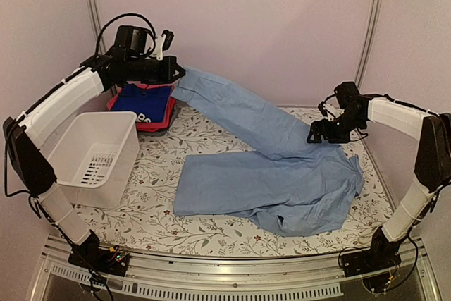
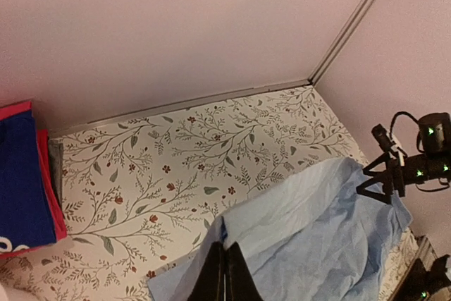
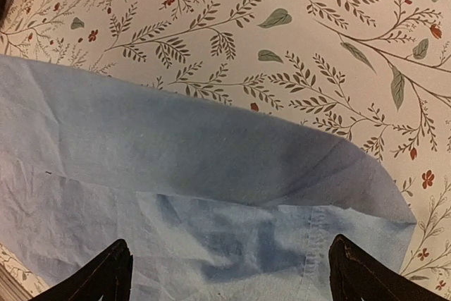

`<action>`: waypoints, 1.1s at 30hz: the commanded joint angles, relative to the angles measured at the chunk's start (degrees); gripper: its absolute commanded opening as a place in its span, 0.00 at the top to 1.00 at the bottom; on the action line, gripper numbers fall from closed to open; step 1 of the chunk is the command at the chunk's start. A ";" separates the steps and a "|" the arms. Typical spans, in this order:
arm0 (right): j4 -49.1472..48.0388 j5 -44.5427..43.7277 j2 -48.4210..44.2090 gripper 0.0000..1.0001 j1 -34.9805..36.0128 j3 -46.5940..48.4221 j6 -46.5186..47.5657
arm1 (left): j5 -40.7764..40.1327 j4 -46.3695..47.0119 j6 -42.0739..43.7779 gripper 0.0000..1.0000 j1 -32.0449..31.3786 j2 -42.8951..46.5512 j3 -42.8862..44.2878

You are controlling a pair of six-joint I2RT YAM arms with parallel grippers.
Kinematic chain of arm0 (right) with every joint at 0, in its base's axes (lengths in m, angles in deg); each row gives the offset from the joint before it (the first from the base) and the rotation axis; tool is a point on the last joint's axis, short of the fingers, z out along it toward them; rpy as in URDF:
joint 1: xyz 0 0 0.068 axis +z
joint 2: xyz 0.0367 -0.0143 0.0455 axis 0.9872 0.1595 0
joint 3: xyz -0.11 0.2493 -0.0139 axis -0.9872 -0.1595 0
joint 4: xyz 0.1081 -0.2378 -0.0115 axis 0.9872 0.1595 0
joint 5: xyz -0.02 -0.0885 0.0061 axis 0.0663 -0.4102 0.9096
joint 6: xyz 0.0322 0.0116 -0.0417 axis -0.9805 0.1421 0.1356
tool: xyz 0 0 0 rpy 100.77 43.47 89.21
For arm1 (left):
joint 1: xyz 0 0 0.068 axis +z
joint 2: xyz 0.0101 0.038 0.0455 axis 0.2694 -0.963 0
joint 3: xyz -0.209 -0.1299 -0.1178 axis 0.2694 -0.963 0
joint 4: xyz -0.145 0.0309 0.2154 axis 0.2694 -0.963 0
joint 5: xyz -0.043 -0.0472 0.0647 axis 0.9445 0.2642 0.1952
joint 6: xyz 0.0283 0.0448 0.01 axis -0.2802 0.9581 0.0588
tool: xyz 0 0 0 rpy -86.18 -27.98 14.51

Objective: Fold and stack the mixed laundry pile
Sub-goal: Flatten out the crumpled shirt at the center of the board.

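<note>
Top external view: our left hand (image 1: 177, 72) pinches one end of the pale-blue shirt (image 1: 268, 174), which runs down under our spread right hand (image 1: 320, 132). It looks soft, light and floppy, so we'd grab corners. We count one shirt, plus at least three folded clothes below the left hand: a blue piece (image 1: 144, 99) on pink-red, with a grey piece underneath.

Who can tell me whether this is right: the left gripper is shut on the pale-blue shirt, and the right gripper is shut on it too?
Not quite. The right gripper is open: in the right wrist view its fingers stand wide apart above the shirt, holding nothing. The left gripper is indeed shut on the shirt, as stated.
</note>
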 commanded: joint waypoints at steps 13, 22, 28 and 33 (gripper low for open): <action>-9.97 3.15 3.56 0.01 -0.27 6.14 22.44 | 8.01 3.63 16.63 1.00 4.50 -4.80 10.72; -8.42 14.97 10.99 0.14 0.57 13.39 24.53 | 11.91 6.50 15.64 1.00 6.45 -8.98 19.00; -7.55 18.64 12.94 0.72 1.04 18.33 22.22 | 11.30 9.57 13.23 1.00 7.90 -10.39 21.76; -8.58 11.40 15.32 1.00 1.06 23.39 17.45 | 13.54 15.76 10.76 1.00 7.93 -12.14 24.87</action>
